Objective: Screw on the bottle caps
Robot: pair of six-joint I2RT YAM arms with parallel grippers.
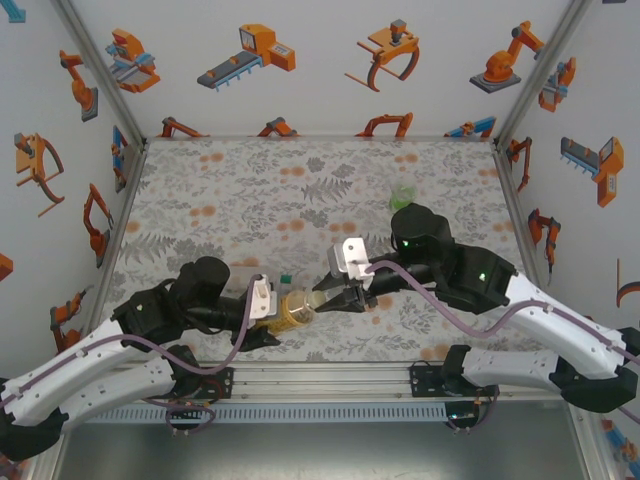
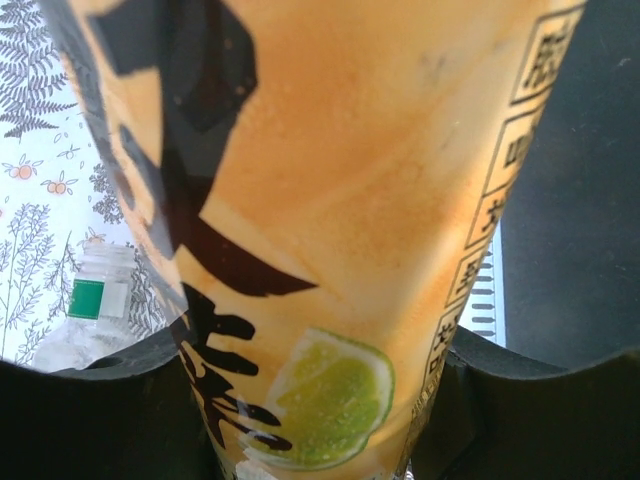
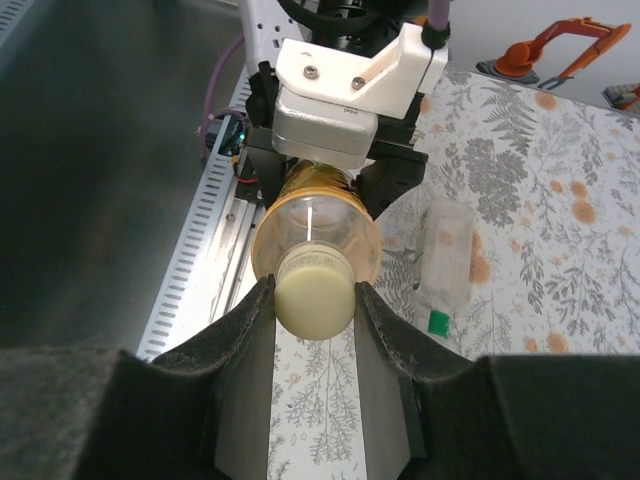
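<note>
Left pincer (image 1: 270, 322) clamped on amber bottle (image 1: 295, 312), held sideways near counter (image 1: 250, 200) front edge; my right pincer (image 1: 328, 297) grips pale cap (image 3: 312, 288) at its mouth. Step, I judge: threading. Next: twist cap, axes aligned.

The left arm (image 1: 100, 362) and right arm (image 1: 560, 330) share smooth white shell links, bulky black joint housings and a looping thin purple cable (image 3: 437, 15). Small green lights (image 1: 405, 243) glow on the right arm's housings. A white plastic wrist bracket (image 3: 350, 75) carries two screws (image 3: 312, 71); the fingers (image 3: 235, 345) are rough matte black.
</note>
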